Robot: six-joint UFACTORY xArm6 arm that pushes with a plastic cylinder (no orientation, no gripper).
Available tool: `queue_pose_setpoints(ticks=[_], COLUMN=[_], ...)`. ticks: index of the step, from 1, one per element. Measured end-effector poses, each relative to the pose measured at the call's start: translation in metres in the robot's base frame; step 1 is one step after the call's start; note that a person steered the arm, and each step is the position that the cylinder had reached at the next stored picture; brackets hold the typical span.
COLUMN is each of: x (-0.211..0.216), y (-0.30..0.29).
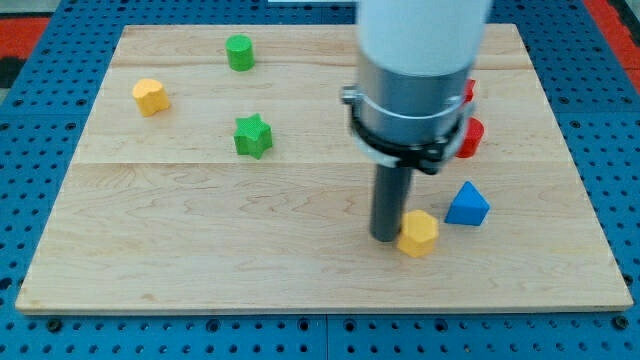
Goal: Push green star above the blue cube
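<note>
Your tip (385, 237) touches the yellow block (418, 233) beside the blue block (467, 205), well apart from the green star (253, 136); no claw shows.

Single camera, elevated beyond the near edge of the wooden board (200, 260), facing obliquely down; all four corners visible.

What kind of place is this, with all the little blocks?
Probably a robot lab bench. A wooden board lies on a blue pegboard full of holes, a robot arm hangs over it, and my tip touches a yellow block.
</note>
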State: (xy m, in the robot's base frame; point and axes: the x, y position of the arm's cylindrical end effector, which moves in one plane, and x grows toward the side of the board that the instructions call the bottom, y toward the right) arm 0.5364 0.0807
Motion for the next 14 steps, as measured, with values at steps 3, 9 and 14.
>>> queue_pose_setpoints(ticks=[3, 9, 14], x=[0.003, -0.093, -0.221], y=[-0.008, -0.14, -0.183])
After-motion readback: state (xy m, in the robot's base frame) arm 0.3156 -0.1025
